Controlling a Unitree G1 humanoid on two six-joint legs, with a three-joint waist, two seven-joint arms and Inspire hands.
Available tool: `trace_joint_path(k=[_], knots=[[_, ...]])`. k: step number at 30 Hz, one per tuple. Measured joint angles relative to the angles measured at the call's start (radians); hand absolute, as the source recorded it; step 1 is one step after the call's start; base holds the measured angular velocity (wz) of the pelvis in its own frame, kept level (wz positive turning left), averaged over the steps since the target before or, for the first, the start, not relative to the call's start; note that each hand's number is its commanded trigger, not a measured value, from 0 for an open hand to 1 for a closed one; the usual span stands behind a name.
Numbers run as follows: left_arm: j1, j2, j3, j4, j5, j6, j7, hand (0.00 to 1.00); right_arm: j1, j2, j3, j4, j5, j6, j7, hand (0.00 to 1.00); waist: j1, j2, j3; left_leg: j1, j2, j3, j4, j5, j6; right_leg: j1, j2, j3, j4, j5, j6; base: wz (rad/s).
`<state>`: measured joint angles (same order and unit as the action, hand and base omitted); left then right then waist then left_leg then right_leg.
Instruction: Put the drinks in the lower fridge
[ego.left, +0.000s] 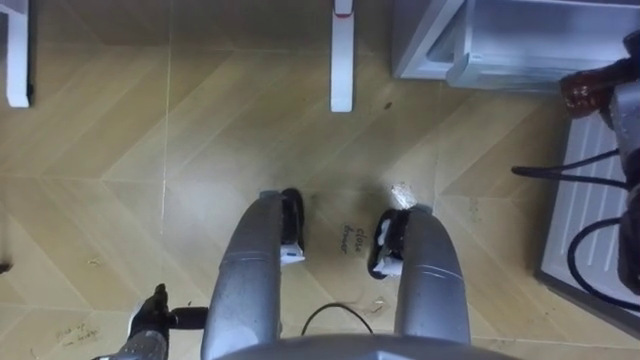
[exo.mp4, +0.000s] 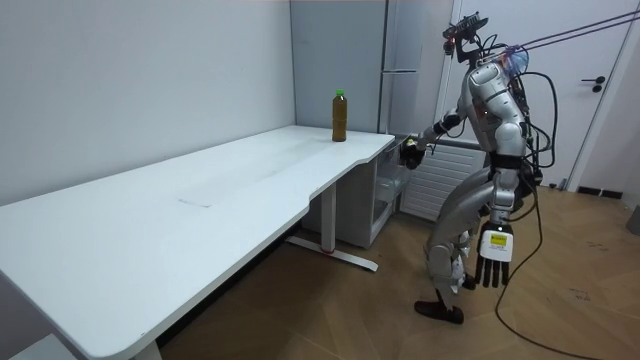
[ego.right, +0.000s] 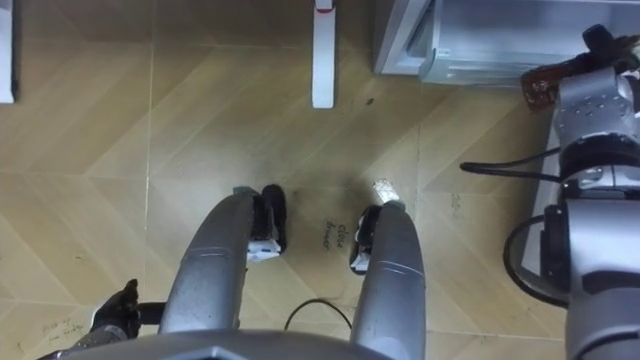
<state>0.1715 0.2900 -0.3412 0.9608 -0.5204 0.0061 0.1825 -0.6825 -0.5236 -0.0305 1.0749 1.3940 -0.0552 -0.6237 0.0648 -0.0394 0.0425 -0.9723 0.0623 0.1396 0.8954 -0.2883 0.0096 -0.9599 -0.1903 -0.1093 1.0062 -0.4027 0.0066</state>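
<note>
**One brown bottle (ego.right: 545, 85) gripped, lower fridge (ego.left: 520, 40) open**

My right hand (ego.right: 600, 45) has its fingers curled round the brown bottle and holds it out just in front of the open lower fridge. My left hand (exo.mp4: 495, 258) hangs at the robot's side, fingers straight and loose. The robot stands on the wood floor beside the fridge and the end of the white table (exo.mp4: 200, 220). A second bottle (exo.mp4: 339, 115), green-capped, stands upright near the table's far edge.

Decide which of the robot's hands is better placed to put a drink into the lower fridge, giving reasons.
Right. The right hand grips a dark drink bottle and is stretched toward the open lower fridge. The left hand hangs open and empty beside the leg, away from the fridge.
</note>
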Motion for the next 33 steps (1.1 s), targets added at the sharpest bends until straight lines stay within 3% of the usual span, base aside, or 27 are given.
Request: trace_joint_path(k=[9, 22, 33], knots=[[-0.001, 0.002, 0.005, -0.003, 0.002, 0.004, 0.000, 0.00, 0.000, -0.001, -0.001, -0.002, 0.176, -0.001, 0.084, 0.00, 0.008, -0.002, 0.0009, -0.001, 0.016, 0.010, 0.002, -0.001, 0.001, -0.001, 0.004, -0.005, -0.006, 0.003, -0.006, -0.02], [-0.001, 0.002, 0.005, -0.013, 0.002, 0.023, -0.032, 0.00, 0.000, 0.001, -0.001, -0.015, 0.219, -0.001, 0.200, 0.00, 0.022, -0.002, 0.0004, 0.002, 0.019, 0.010, 0.006, -0.002, 0.003, 0.005, 0.006, -0.006, -0.007, 0.008, -0.007, 0.00], [-0.001, 0.020, 0.006, -0.039, 0.001, 0.032, -0.070, 0.00, 0.020, 0.005, -0.001, -0.015, 0.266, 0.014, 0.296, 0.00, 0.021, -0.004, 0.0016, 0.012, 0.029, 0.017, 0.007, -0.003, 0.002, 0.013, 0.017, 0.001, -0.007, 0.008, -0.007, -0.01]])
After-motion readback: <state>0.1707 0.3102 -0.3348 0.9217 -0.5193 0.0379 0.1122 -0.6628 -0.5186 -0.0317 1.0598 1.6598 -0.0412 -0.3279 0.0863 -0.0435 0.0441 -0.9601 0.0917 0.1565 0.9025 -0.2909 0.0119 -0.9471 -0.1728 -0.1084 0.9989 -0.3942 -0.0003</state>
